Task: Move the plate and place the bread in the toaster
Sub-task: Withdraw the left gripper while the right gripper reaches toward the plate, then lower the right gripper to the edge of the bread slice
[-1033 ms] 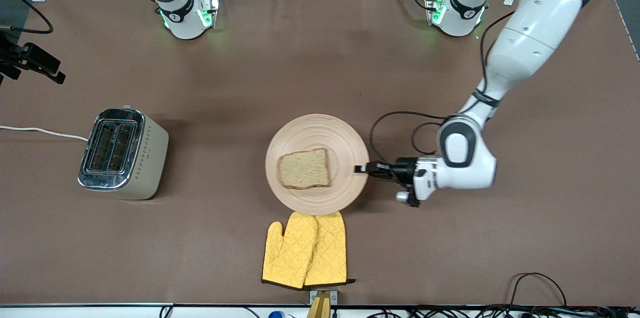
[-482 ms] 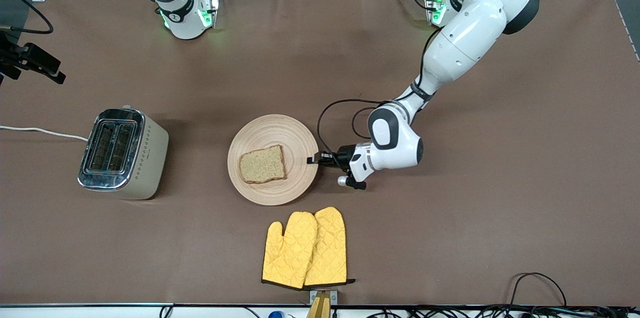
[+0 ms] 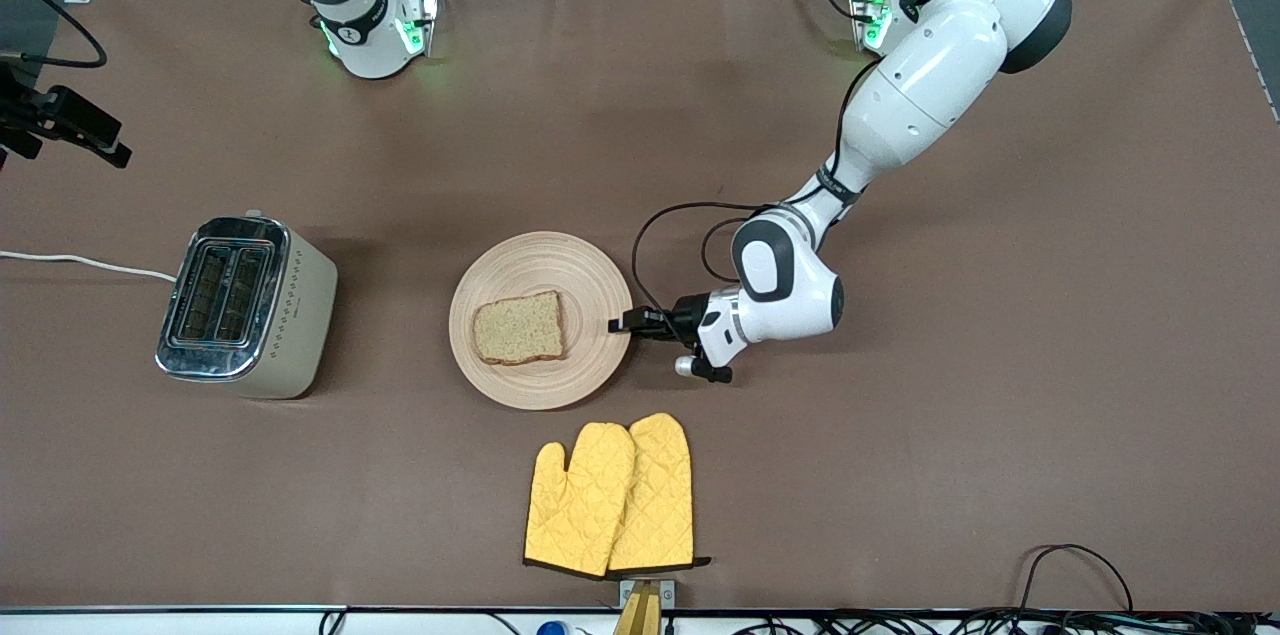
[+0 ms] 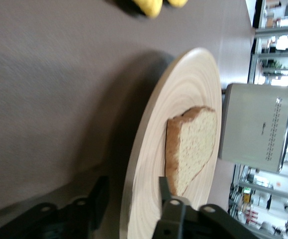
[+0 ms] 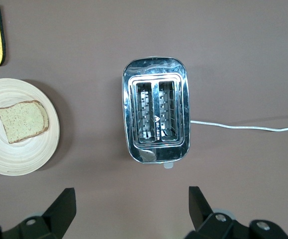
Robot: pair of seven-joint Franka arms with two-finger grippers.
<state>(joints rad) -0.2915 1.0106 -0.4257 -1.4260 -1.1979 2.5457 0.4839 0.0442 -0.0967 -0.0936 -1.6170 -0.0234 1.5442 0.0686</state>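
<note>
Plate (image 3: 541, 320) is being released at its rim by left end effector (image 3: 622, 324), w/ bread (image 3: 519, 328) on it. Toaster (image 3: 246, 307) slots are empty, so bread transfer is left. Right end effector (image 5: 129, 211) is held spread wide above toaster, waiting.

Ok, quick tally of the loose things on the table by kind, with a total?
Plate: 1
Bread: 1, lying on the plate
Toaster: 1
Yellow oven mitts: 2
Total: 5
</note>
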